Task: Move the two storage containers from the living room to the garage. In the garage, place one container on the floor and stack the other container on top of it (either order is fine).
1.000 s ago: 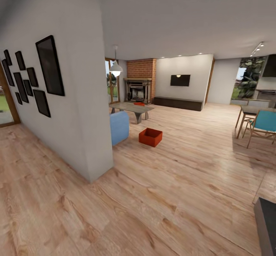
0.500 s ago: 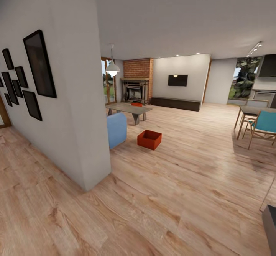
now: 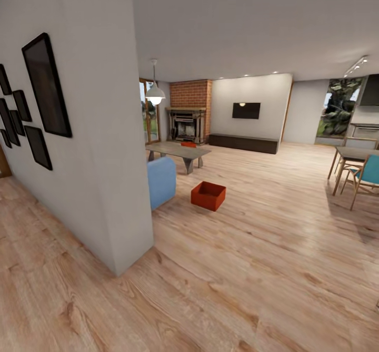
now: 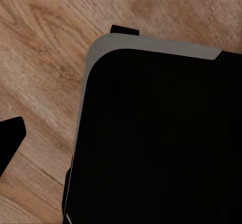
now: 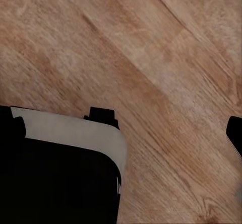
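View has advanced; storage container point(image 3: 208, 195) sits upright, corner-on.

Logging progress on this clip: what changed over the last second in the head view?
The whole view shifted, so the camera moved, apparently slightly forward. Nothing was grasped or released. One storage container sits on the wood floor as before, the other by the grey table.

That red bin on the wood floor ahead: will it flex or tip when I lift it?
The red bin looks rigid, with straight walls, so probably little flex. Open and apparently empty, it is likely light. Its low, wide shape should resist tipping.
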Tool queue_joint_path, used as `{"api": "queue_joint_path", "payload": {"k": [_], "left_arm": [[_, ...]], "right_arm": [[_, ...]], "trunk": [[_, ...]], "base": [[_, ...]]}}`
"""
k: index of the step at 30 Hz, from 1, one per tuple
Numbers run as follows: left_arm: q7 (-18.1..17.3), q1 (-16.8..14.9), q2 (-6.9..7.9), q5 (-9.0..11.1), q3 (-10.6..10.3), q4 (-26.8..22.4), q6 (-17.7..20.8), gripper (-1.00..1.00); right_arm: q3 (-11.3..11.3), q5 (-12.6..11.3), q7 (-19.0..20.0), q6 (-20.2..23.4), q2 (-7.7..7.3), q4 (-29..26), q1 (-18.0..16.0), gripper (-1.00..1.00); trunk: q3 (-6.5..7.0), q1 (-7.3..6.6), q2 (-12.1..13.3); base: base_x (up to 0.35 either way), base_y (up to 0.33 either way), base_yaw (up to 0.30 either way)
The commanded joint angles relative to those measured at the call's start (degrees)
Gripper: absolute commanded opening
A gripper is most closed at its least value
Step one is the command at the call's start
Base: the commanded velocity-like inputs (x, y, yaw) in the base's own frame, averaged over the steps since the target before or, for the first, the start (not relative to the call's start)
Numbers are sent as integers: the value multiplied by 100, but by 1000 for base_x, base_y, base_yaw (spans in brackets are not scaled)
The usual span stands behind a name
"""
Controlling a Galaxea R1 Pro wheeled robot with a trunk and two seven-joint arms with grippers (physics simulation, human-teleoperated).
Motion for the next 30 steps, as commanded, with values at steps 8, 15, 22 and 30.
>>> {"api": "queue_joint_path", "payload": {"k": [8, 15, 22, 30], "left_arm": [[5, -1, -1, 23, 25, -2, -11, 100], [3, -1, -1, 23, 25, -2, -11, 100], [6, -1, -1, 23, 25, -2, -11, 100], [5, -1, -1, 23, 25, -2, -11, 100]], "right_arm": [[-14, 38, -63, -24, 17, 15, -7, 100], [-14, 51, -69, -24, 19, 15, -7, 100], [-10, 52, -69, -24, 19, 15, -7, 100], [-9, 52, -69, -24, 19, 15, -7, 100]], "trunk": [[-6, 3, -3], [-6, 3, -3], [-6, 3, -3], [-6, 3, -3]], "base": [[323, 101, -87], [323, 101, -274], [323, 98, -286], [323, 78, -286]]}}
